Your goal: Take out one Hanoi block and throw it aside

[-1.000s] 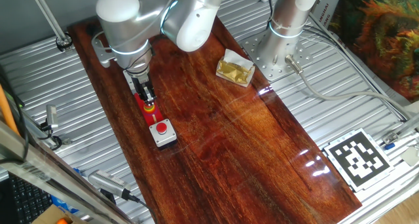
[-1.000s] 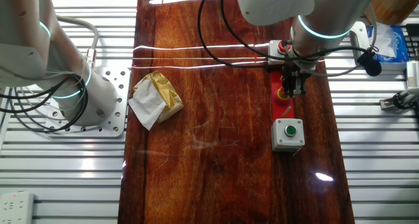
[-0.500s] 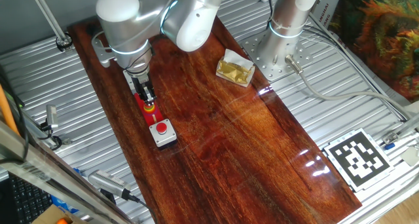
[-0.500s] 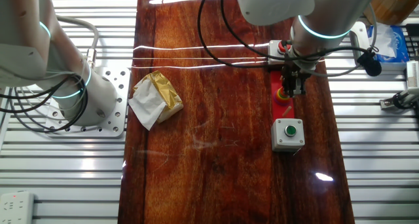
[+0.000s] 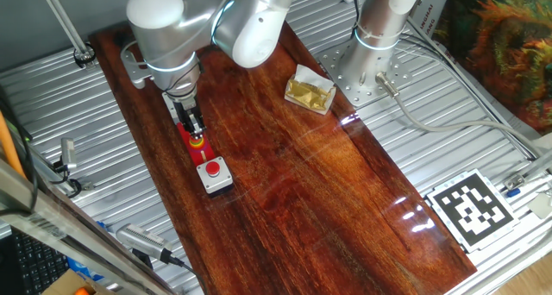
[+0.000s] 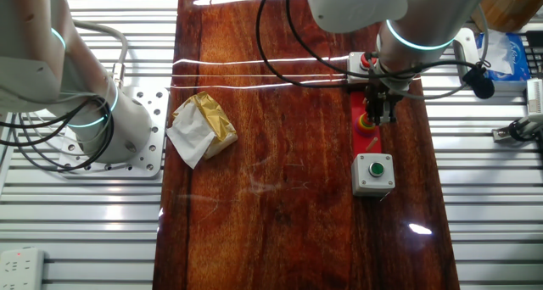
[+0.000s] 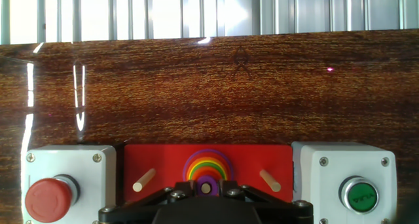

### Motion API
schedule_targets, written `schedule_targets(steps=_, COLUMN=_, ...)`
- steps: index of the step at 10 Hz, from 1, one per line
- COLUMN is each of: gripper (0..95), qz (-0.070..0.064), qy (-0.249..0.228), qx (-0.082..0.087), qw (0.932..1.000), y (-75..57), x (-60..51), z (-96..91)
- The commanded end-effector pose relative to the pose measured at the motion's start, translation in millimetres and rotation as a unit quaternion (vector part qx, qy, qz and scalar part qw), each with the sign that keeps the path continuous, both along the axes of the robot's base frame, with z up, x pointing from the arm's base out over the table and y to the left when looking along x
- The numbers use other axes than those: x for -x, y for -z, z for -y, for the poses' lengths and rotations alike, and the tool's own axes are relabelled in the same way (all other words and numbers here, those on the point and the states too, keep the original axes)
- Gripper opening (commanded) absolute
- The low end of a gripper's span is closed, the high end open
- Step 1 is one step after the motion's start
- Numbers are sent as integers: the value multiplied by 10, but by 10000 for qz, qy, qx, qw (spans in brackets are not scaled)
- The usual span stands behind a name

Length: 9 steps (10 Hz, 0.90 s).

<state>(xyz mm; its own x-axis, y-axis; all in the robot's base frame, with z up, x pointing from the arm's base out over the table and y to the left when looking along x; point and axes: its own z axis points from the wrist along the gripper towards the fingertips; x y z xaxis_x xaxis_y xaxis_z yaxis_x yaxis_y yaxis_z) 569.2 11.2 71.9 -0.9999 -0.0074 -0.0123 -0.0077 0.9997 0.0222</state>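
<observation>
Trouble I expect is a bad pinch: the Hanoi block (image 7: 206, 187) is tiny, and the wider rainbow discs (image 7: 207, 169) sit right under it on the centre peg of the red base (image 7: 157, 164), so closing low could drag two up. It looks like a purple-magenta ring, topmost of the stack, midway between the base's two bare pegs. My gripper (image 7: 207, 196) hangs directly over the base; I cannot tell how far apart the fingers stand, or whether they grip anything.

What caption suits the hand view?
Gripper poised over the purple Hanoi block topping a rainbow stack, between red button box and green button box.
</observation>
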Motion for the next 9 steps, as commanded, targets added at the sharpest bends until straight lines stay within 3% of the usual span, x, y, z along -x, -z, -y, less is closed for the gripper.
schedule_targets(steps=1, gripper=0, qz=-2, qy=-8, qx=-8, qw=10000, y=-20, x=2, z=-2)
schedule_targets(steps=6, gripper=0, qz=-13, qy=-11, qx=-23, qw=10000, y=-91, x=8, z=-9)
schedule_targets(steps=9, gripper=0, qz=-47, qy=-13, qx=-25, qw=10000, y=-228, x=25, z=-25)
